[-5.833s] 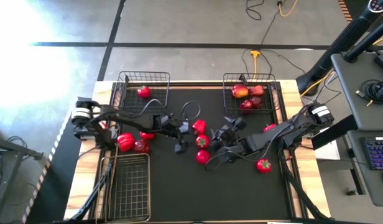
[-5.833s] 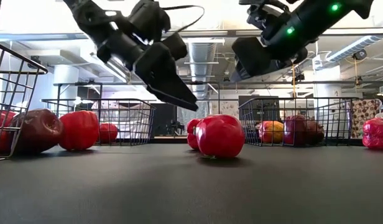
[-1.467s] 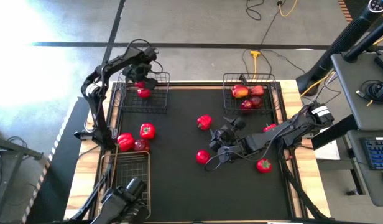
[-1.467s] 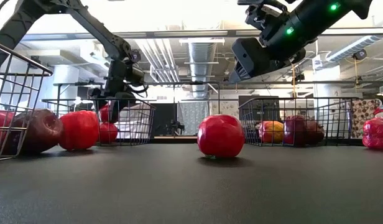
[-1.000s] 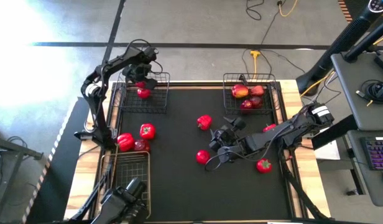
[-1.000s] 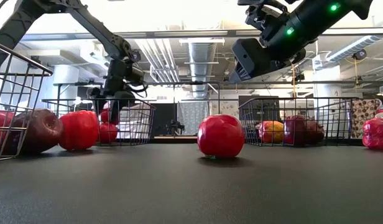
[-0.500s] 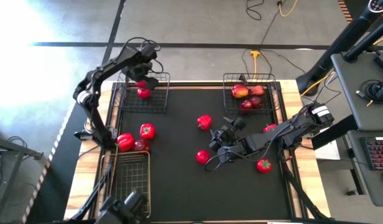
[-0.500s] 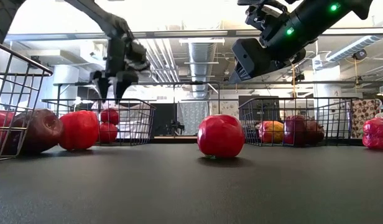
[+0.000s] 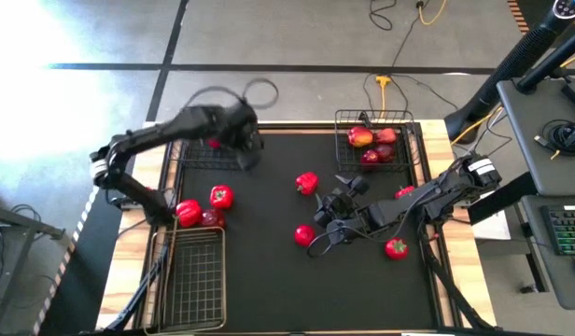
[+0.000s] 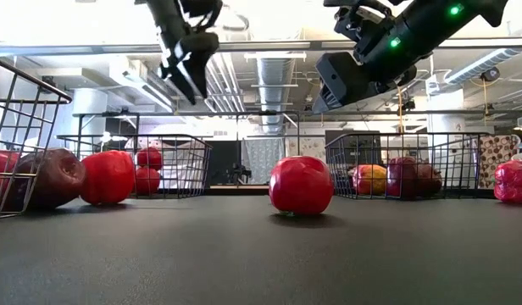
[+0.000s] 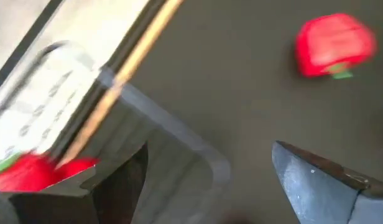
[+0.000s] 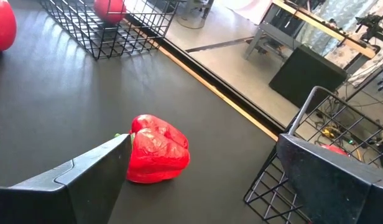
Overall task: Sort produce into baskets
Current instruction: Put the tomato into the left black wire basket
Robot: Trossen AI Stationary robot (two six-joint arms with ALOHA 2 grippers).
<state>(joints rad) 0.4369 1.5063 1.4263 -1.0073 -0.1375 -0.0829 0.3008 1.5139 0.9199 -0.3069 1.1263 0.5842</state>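
My left gripper (image 9: 247, 145) hangs open and empty high over the right edge of the far-left basket (image 9: 190, 155), which holds two tomatoes (image 10: 147, 168). Its wrist view shows bare fingers, with a pepper (image 11: 334, 45) on the mat ahead. My right gripper (image 9: 330, 217) hovers open over the middle of the mat, between a pepper (image 9: 306, 183) and a tomato (image 9: 304, 235). In the right wrist view that pepper (image 12: 157, 157) lies on the mat ahead of the open fingers, untouched. More red produce (image 9: 202, 209) lies in a cluster at the mat's left.
The far-right basket (image 9: 376, 140) holds apples. A long basket (image 9: 194, 280) stands at the near left. A tomato (image 9: 396, 248) and a pepper (image 9: 404, 191) lie on the mat's right, by my right arm. The near middle of the mat is bare.
My left gripper has risen out of the far-left basket and swung toward the table's right and near side, turning as it went. Its fingers have stayed open and empty. The tomatoes have stayed in the basket.
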